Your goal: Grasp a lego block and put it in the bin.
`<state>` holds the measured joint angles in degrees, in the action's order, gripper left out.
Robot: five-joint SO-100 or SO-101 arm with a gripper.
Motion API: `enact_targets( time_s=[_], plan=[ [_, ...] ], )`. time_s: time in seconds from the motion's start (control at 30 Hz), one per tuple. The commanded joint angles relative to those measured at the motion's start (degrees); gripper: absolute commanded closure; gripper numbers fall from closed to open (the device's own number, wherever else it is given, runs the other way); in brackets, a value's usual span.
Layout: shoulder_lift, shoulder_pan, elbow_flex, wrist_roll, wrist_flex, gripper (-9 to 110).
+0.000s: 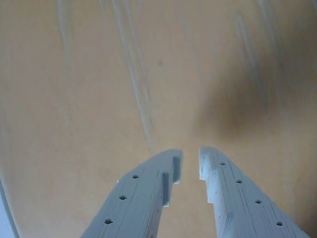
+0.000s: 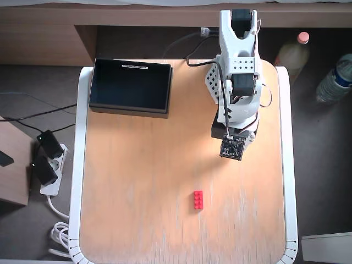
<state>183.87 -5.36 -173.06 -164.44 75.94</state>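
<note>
In the wrist view the jaws (image 1: 190, 157) stood slightly parted, a narrow gap between the two pale grey fingers (image 1: 143, 198), and nothing lay between them; below them was only the bare orange wood of the desk (image 1: 89, 114), with faint pale streaks and a soft dark shadow to the right. In the overhead view the one white arm (image 2: 237, 82) reached from the far edge of the desk toward the near side, its wrist ending in a small dark circuit board (image 2: 232, 147); the jaws themselves were hidden under it there. One lego block (image 2: 198, 200), bright red with two rows of studs, lay flat on the desk nearer than the arm and a little to its left, well apart from it and touched by nothing. One bin (image 2: 131, 87), a shallow black box, sat at the far left corner of the desk, empty and dark inside, with a small white label strip on its far long edge; the writing on that strip was too small to read. Beyond the desk, two bottles stood on the floor at the far right, one with a pink cap (image 2: 291, 50) and one clear (image 2: 335, 77), their labels unreadable. On the floor to the left lay one white power strip (image 2: 50, 170) with two black plugs in it, and cables ran from it.
</note>
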Motion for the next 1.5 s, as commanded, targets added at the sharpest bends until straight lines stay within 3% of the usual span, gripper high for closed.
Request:
enact_targets(
  time_s=[0.0,1.47],
  plan=[
    [5.1,-0.5,-8.7,0.2,0.5,101],
    [5.1,-1.2,-8.7,-1.7,0.5,101]
  ],
)
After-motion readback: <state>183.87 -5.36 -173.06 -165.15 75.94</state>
